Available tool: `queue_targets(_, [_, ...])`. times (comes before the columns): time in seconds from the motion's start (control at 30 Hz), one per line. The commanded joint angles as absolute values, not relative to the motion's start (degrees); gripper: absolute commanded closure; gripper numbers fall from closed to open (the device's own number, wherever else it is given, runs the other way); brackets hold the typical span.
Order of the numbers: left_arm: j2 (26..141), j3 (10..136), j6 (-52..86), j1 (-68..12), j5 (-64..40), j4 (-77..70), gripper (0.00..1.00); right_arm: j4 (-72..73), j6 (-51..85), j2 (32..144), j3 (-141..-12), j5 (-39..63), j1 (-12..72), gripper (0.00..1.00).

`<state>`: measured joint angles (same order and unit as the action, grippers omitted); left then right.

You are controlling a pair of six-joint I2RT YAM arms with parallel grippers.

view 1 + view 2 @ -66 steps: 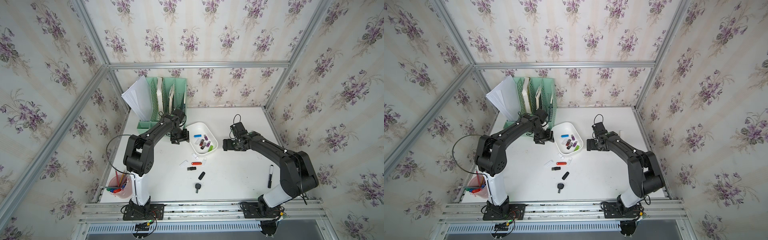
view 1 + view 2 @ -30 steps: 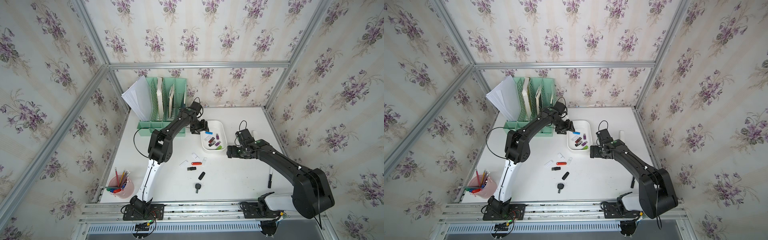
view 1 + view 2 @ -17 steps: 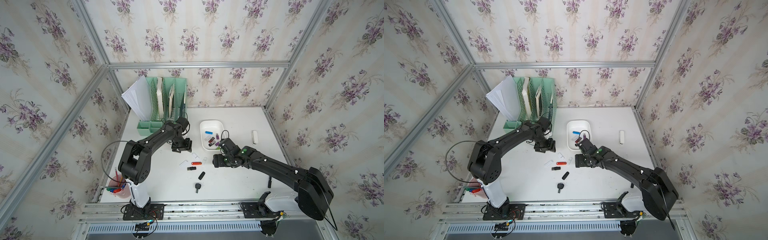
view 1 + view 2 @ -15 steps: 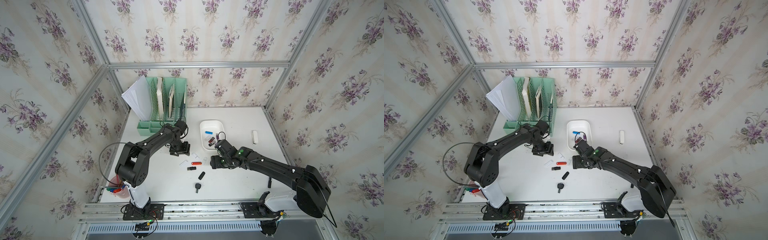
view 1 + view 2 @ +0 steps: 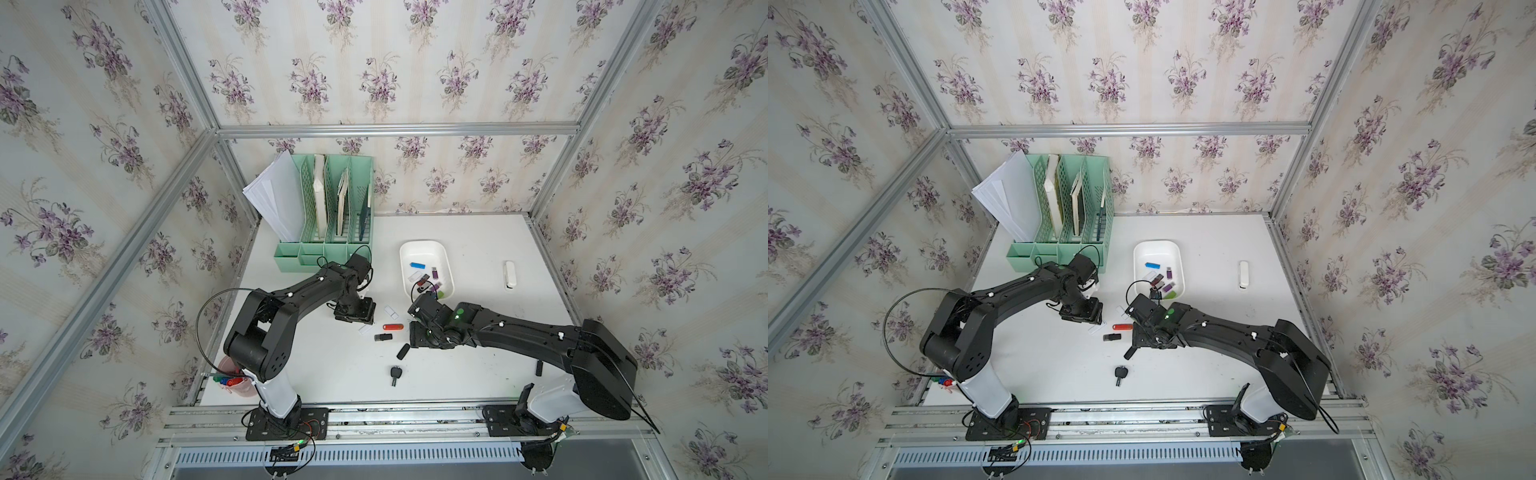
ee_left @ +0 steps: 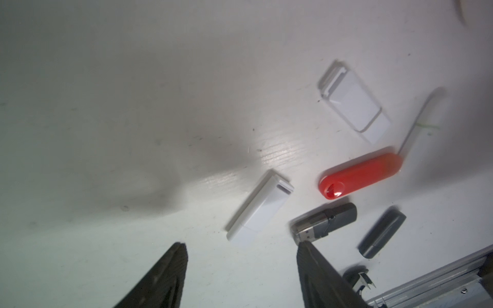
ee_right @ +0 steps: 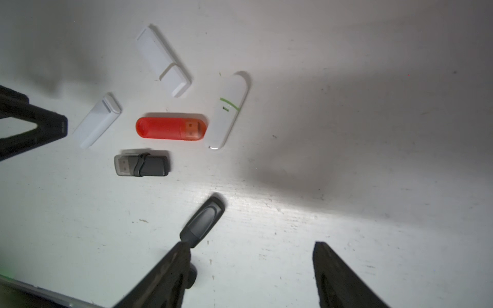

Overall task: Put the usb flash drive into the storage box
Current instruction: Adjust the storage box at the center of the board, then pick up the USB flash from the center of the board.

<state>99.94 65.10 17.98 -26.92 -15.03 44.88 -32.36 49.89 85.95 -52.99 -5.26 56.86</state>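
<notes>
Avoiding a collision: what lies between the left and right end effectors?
In both top views, a red flash drive, a black clear-capped drive and a white drive lie between them.

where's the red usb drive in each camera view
Top view: red drive mid-table, nearer the camera than the storage box.
Top view: red drive, same spot.
Left wrist: red drive between a white drive and the black capped drive.
Right wrist: red drive between those same two.
Shared landmark: the black capped drive beside it.
</notes>
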Motion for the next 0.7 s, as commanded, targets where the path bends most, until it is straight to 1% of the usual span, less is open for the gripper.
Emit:
queue_targets(0.0, [100.2,64.8,15.9,-27.1,-14.7,43.9,0.31,-32.1,52.5,86.4,-53.0,-6.4,57.5,0.23])
queue_targets(0.33, [101.3,63.6,15.1,-29.5,-11.3,42.7,0.34,-31.5,56.0,87.9,-53.3,-5.4,58.0,0.23])
queue_targets(0.67, [103.4,64.5,15.3,-32.2,-5.4,42.7,0.37,-30.6,58.4,89.7,-53.8,-3.9,59.6,0.24])
